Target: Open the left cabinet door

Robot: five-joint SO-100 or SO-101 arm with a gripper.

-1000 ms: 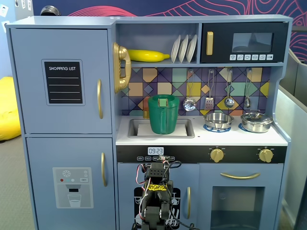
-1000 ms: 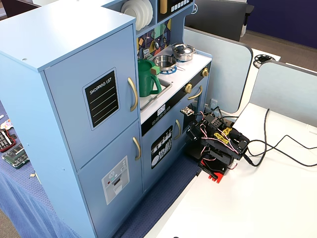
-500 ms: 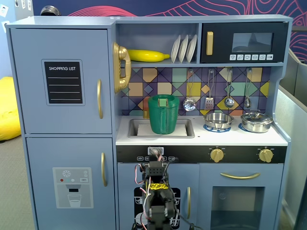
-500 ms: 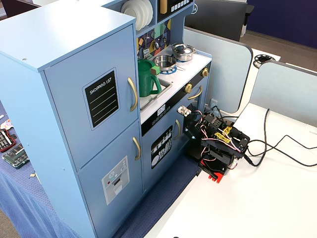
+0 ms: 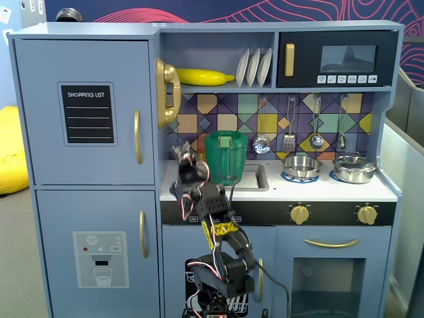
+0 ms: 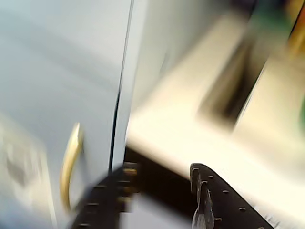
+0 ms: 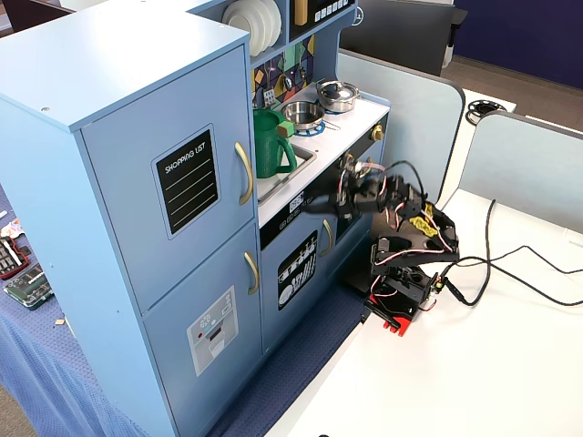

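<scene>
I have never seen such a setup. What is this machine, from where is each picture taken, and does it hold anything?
The machine is a small robot arm standing on a white table in front of a toy kitchen. One fixed view faces the kitchen from the front; another looks down from the side. The blurred picture comes from a camera on the arm's wrist.

The gripper, its two-finger hand, reaches toward the kitchen counter and seems to hold nothing; whether it is open is unclear. On the counter stand a green pitcher and two metal pots.

The left cabinet door with the "SHOPPING LIST" board is shut, its gold handle untouched.
</scene>
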